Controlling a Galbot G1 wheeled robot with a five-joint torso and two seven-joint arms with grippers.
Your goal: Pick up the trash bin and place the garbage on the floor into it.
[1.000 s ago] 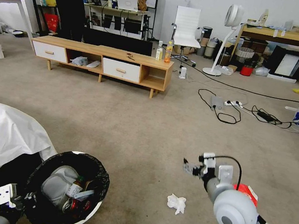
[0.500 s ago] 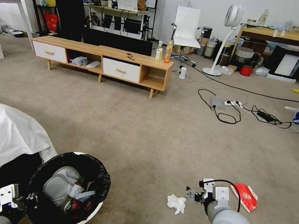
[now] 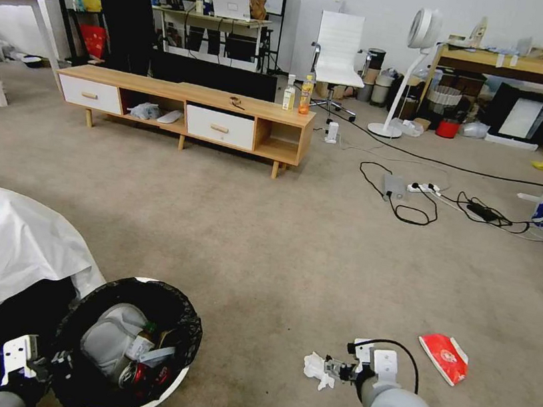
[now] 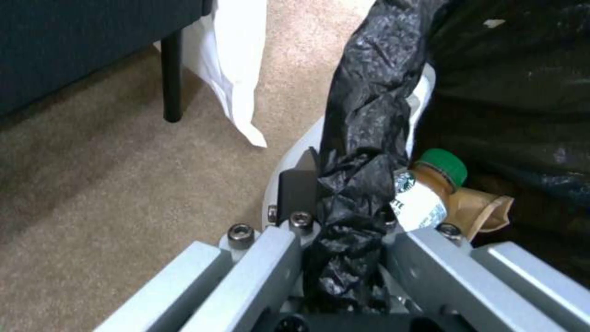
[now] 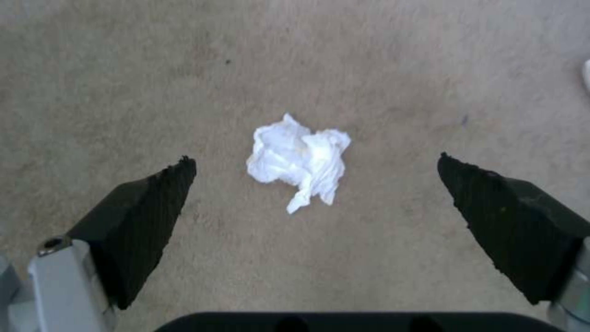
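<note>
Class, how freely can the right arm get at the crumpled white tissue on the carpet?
Probably freely, yes. The right end effector hangs open above the crumpled white tissue, one finger on each side, with nothing but bare carpet around it.

Right arm stretched forward and down at lower right, wrist bent toward the floor. Right claw [image 3: 331, 367] spread wide (black pads [image 5: 147, 216] far apart in the wrist view), hovering low over the tissue [image 5: 299, 159], not touching it. Left arm tucked low at lower left. Left claw [image 4: 344, 221] clamped on the bin [image 3: 129, 352] at its bag-covered rim, one finger inside, one outside.
</note>
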